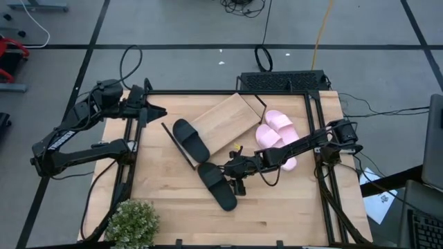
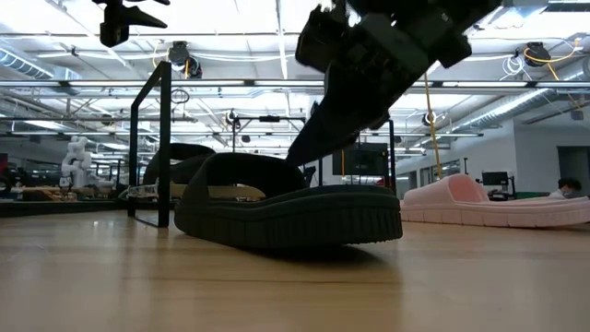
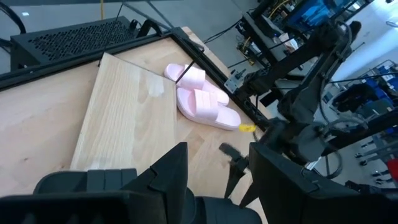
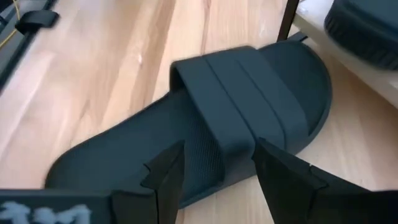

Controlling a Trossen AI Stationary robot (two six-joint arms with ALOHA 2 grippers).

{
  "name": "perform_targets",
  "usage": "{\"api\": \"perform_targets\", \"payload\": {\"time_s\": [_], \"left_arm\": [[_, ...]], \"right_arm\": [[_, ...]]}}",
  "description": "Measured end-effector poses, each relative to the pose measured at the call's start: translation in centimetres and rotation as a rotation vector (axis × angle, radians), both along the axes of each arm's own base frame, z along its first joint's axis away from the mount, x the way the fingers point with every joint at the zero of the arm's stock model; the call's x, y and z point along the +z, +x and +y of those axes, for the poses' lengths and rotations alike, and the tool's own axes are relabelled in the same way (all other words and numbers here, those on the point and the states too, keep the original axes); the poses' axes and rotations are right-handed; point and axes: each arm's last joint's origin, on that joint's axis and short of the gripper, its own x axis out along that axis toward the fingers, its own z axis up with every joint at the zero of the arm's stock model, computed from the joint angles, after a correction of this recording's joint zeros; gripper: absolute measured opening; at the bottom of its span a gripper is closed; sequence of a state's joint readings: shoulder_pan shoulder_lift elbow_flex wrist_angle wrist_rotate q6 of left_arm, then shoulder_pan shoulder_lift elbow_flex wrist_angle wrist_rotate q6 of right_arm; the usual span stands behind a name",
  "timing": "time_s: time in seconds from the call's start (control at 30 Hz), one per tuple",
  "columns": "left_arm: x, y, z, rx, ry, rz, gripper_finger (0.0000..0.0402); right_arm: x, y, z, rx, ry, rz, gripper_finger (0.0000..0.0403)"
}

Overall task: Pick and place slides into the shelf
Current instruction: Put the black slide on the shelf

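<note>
Matte black slide sandal (image 4: 205, 149) is lying flat on the tabletop (image 1: 173, 194) directly under my right claw (image 4: 214, 171), whose fingers I am spreading apart over its wide strap to grip it; my left claw (image 1: 156, 111) is waiting, open.

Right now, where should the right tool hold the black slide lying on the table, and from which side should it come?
Probably the wide strap of the black slide on the table. It arches above the flat footbed, so one finger could slip under and one stay on top. Come from above, where the open right tool already hovers; the sole looks too broad to span.
</note>
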State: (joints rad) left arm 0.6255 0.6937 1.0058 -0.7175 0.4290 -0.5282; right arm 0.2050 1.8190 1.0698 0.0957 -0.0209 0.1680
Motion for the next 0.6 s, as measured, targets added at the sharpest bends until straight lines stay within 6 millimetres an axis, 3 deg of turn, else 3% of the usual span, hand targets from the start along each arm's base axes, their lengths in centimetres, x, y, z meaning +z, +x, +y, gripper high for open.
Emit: {"api": "perform_targets", "payload": {"time_s": [0.4, 0.6], "left_arm": [[0.4, 0.1, 0.1, 0.001, 0.025, -0.034, 0.0165], [0.4, 0.1, 0.1, 0.001, 0.025, -0.033, 0.0165]], "right_arm": [[-1.1, 0.3, -0.4, -0.039, -0.036, 0.019, 0.0182], [-1.9, 0.5, -0.4, -0.068, -0.012, 0.032, 0.0155]]}}
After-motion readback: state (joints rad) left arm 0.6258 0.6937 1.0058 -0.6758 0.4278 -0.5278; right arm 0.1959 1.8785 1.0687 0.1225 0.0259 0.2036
